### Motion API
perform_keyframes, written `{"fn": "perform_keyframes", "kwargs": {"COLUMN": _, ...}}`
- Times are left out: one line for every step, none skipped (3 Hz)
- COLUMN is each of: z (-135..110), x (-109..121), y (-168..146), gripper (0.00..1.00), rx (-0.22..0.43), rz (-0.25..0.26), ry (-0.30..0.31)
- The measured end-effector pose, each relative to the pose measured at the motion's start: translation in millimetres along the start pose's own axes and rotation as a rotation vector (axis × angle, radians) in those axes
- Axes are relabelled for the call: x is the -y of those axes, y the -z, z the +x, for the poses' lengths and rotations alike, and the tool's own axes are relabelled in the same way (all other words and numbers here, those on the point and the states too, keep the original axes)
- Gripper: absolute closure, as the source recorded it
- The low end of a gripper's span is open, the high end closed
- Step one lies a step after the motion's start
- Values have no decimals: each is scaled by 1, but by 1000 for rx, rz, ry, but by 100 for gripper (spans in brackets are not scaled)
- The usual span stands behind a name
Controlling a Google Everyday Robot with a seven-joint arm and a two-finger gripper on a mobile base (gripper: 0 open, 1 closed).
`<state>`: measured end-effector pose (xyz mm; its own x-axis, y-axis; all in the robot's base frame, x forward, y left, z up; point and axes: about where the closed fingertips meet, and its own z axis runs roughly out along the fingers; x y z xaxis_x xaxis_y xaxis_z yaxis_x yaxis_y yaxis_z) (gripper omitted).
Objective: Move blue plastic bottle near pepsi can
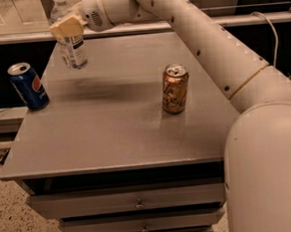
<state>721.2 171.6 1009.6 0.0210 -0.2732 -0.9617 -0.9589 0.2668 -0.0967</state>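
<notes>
Far-left: gripper [66,27] around blue plastic bottle [75,51]

The pepsi can [28,86] shows its round red-white-blue logo and part of the white "pepsi" lettering. The orange-brown can [175,88] bears dark script lettering I can't make out. The blue plastic bottle [74,50], clasped by the gripper [68,29] above the table's [112,135] far left corner, has a white label whose dark print is unreadable.

Blue plastic bottle [74,50]: clear, white cap, white label, upright, clasped at its upper body by the gripper [67,27] over the table's [112,135] far-left corner, seemingly lifted. Pepsi can [29,87]: dark blue, upright at the left edge, apart from it.
</notes>
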Motion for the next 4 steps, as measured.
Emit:
{"fn": "perform_keyframes", "kwargs": {"z": -7, "x": -17, "y": -30, "gripper": 100, "rx": -15, "rz": -46, "ry": 20}}
{"fn": "perform_keyframes", "kwargs": {"z": -4, "x": -35, "y": -53, "gripper": 100, "rx": -35, "rz": -90, "ry": 28}}
{"fn": "perform_keyframes", "kwargs": {"z": 3, "x": -44, "y": -55, "gripper": 100, "rx": -55, "rz": -100, "ry": 21}}
{"fn": "perform_keyframes", "kwargs": {"z": 10, "x": -51, "y": -56, "gripper": 100, "rx": -63, "rz": -110, "ry": 13}}
